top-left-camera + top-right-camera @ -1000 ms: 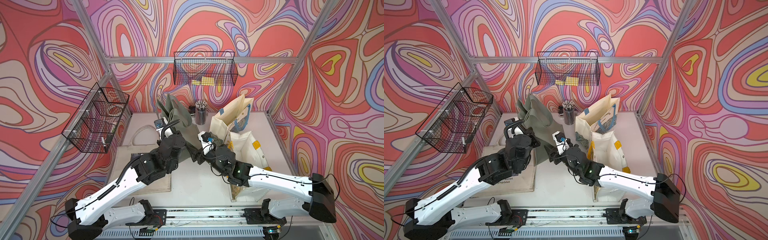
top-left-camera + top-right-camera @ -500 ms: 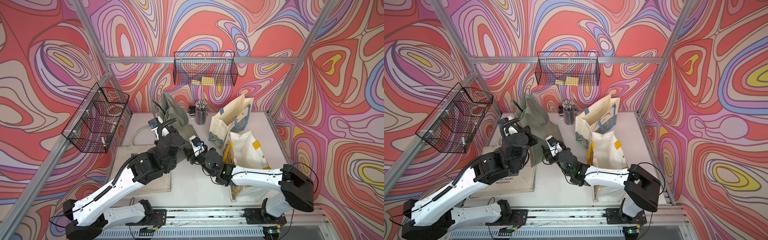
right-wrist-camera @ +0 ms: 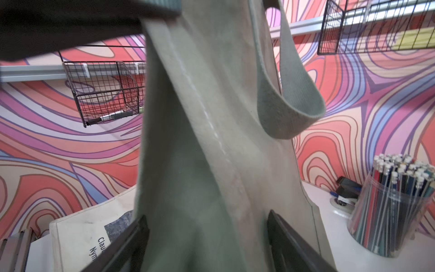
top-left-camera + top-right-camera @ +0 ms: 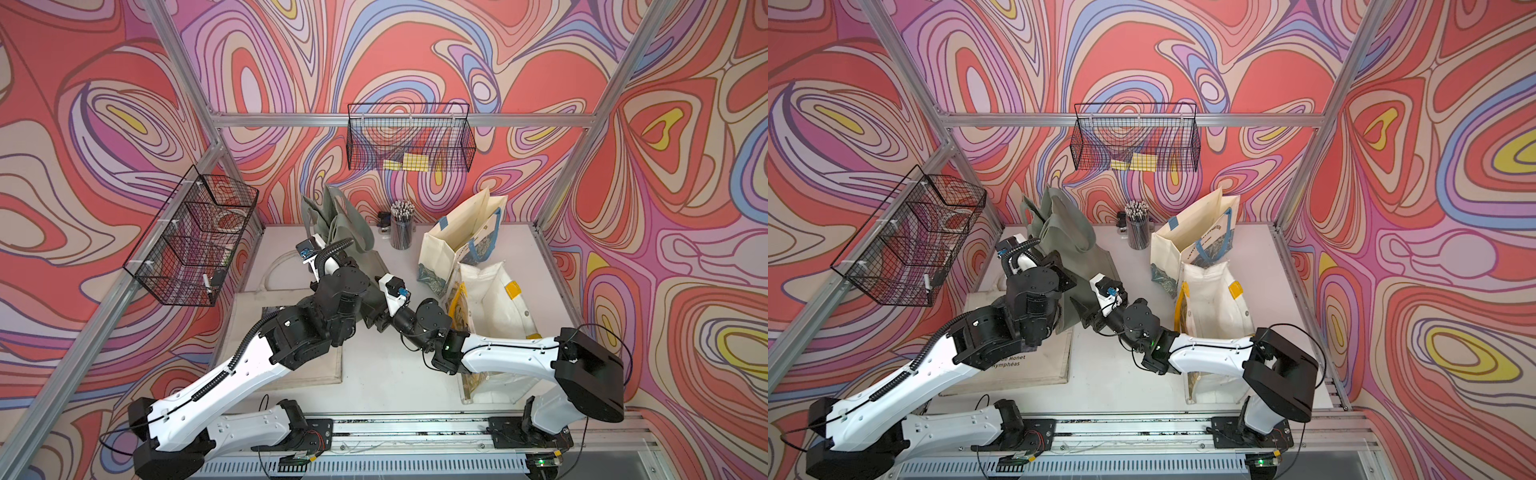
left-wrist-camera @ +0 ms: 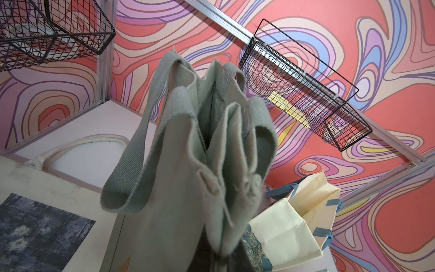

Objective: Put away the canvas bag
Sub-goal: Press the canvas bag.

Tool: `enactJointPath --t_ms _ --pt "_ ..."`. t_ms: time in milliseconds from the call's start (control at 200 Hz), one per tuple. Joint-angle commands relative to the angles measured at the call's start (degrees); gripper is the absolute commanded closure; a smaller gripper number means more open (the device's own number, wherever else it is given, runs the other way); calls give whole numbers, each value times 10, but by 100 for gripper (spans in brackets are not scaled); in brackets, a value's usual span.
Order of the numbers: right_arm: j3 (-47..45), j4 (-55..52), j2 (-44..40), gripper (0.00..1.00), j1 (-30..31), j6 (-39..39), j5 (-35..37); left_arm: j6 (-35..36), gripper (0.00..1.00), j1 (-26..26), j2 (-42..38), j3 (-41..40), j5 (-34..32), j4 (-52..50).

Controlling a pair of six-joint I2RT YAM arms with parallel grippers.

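Sage-green canvas bag (image 4: 347, 222) stands raised just beside the clear plastic cup of pencils (image 4: 401, 232), its body pinched by the left gripper (image 4: 1057, 262), jaws clamped together on the cloth to keep it up, while the right gripper (image 3: 207, 226) straddles the lower fabric, jaws apart, probably to take a second hold.

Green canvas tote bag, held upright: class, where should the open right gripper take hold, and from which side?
Probably take the green canvas tote bag low on its body, beside the stitched seam, coming from the robot's right. There the cloth forms a narrow fold that sits between the right gripper's spread fingers; the handle loops droop loose higher up.
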Motion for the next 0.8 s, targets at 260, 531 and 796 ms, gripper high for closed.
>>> enactJointPath --t_ms 260,531,796 --pt "72 37 54 2 29 -34 53 -35 100 -3 4 7 -17 45" --pt "122 108 141 3 68 -84 290 -75 100 -3 3 16 -7 39" --pt "129 86 164 12 69 -49 317 -82 100 -2 -10 21 -7 45"
